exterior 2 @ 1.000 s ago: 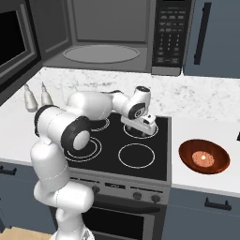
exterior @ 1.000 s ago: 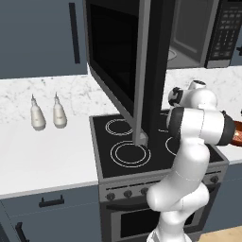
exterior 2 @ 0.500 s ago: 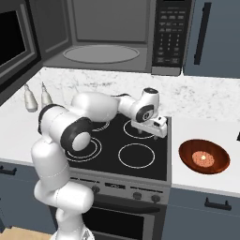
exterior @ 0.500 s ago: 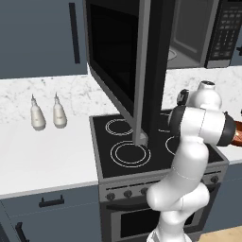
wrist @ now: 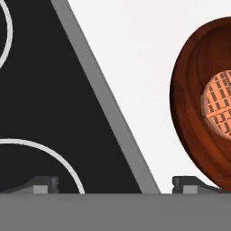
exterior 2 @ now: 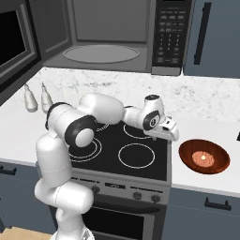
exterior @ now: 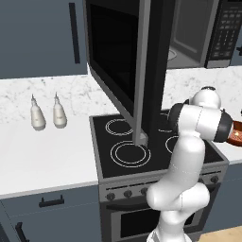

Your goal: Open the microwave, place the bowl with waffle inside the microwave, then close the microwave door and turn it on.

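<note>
End effector [exterior 2: 170, 132] released, empty, just left of the bowl [exterior 2: 205, 156]. Bowl judged rigid, light, smooth; waffle [exterior 2: 204, 158] loose inside. Recommend gripping the near rim.

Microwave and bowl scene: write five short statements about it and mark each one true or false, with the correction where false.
1. The microwave door is swung open. True.
2. The bowl sits inside the microwave. False: it rests on the white counter to the right of the stove.
3. The waffle lies in the bowl. True.
4. The gripper is shut on the bowl's rim. False: its jaws are open and it hovers over the stove's right edge, apart from the bowl.
5. The two white bottles stand on the stove. False: they stand on the counter to the stove's left.
</note>
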